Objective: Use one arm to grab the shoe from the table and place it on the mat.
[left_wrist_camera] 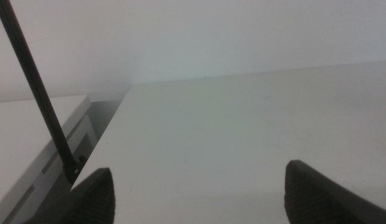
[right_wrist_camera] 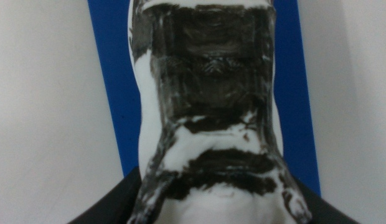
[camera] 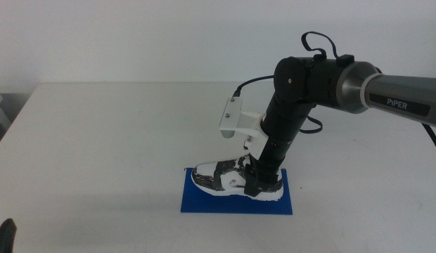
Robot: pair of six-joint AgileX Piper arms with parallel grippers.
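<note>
Only the middle view showed the right gripper reaching down from the right arm onto the heel end of the shoe, which sat on the mat near the table's front edge. The right wrist view showed the shoe's black patches filling the space between the jaws, clamped around it. The left gripper waited at the front-left corner, spread wide, holding nothing.

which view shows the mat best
The middle view: the whole blue mat shows as a rectangle on the table, with the shoe on it under the right gripper. The right wrist view shows only blue strips either side of the shoe. The left wrist view shows none of it.
</note>
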